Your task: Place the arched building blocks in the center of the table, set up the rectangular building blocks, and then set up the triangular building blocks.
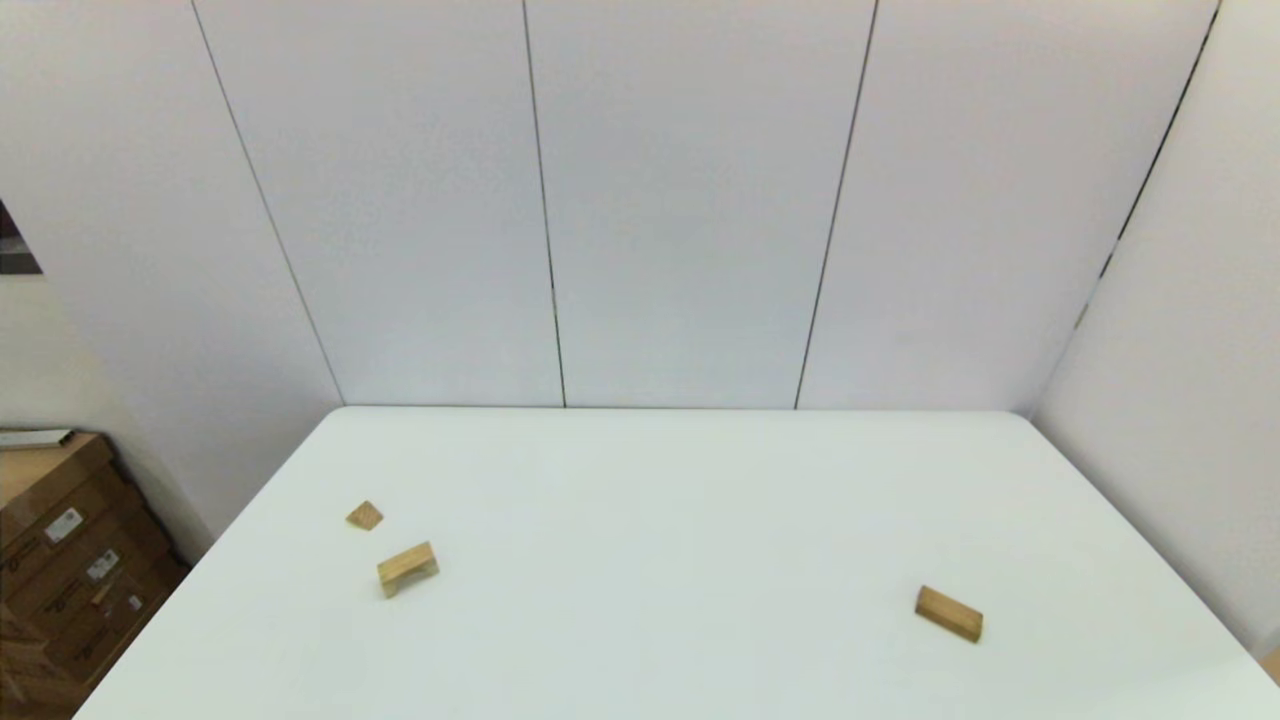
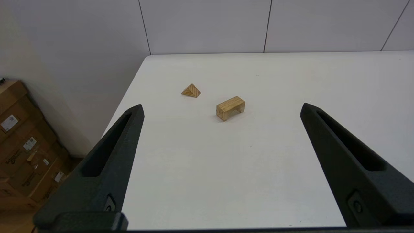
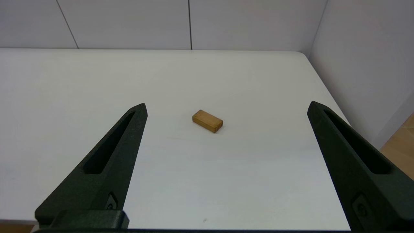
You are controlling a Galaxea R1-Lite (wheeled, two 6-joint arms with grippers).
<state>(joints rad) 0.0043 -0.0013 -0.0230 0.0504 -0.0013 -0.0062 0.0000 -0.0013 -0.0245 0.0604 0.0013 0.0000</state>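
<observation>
1. Head view first: the white table [image 1: 660,520] fills the lower half, three wooden blocks on it, and neither arm shows in this view.
2. Over at about 8 o'clock from the table's middle sits the arched building block [image 1: 408,568], standing on its two feet with the curved notch facing down onto the tabletop.
3. Just beyond it, at roughly 10 o'clock from the arch, there's the triangular building block [image 1: 365,515], the small wedge, close to the arch but clearly apart from it, near the table's left edge.
4. Swing across to 4 o'clock from the middle: the rectangular building block [image 1: 948,613] lies flat on a broad face, set at an angle, well apart from the other two.
5. The table's centre holds none of the three blocks.
6. Left gripper [image 2: 221,110]: fingers spread wide, nothing between them, hanging back above the near part of the table. Its wrist camera looks straight out at the arch [image 2: 230,108], with the wedge [image 2: 191,91] a little farther off.
7. Right gripper [image 3: 226,108]: jaws wide apart too, holding nothing, well short of the oblong bar [image 3: 207,121], which lies framed between the fingers farther out on the tabletop.
8. Brown cardboard boxes [image 1: 70,560] are stacked on the floor off the table's left side, at 9 o'clock.
</observation>
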